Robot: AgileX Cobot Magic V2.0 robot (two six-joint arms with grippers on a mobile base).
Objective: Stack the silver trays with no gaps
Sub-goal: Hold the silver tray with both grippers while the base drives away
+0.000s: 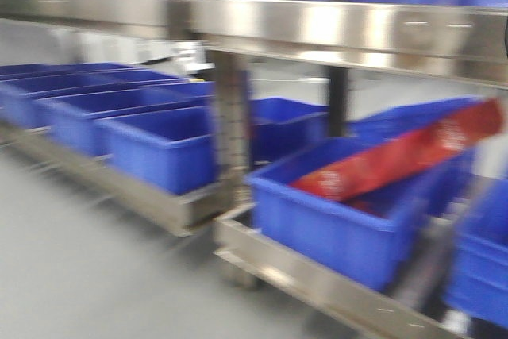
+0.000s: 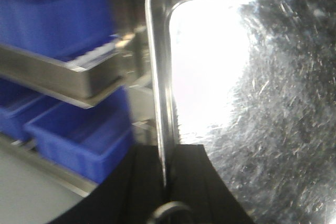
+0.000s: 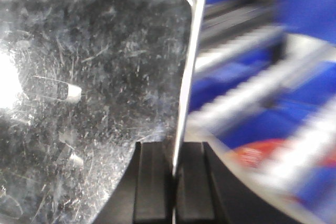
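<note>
black left claw (image 2: 167,184) is clamped on one rim of the tray (image 2: 262,129), right claw (image 3: 173,184) clamped on the opposite rim; held aloft near the shelf (image 1: 333,29) and blue bins (image 1: 325,228), such thin grips might slip, tilting it.

Storage aisle: steel racking loaded with blue bins; all views motion-blurred.

Front view: a stainless upper shelf beam (image 1: 333,29) spans the frame at 12 o'clock, carried on a steel upright (image 1: 232,125) near centre. The lower shelf (image 1: 159,202) at 8 o'clock holds a row of blue bins (image 1: 159,148). A separate bin (image 1: 333,228) at 5 o'clock contains a red packet (image 1: 397,158), lying tilted. The grey floor (image 1: 71,267) at 7 o'clock is smooth. Lighting is bright, with glare on the steel.
</note>
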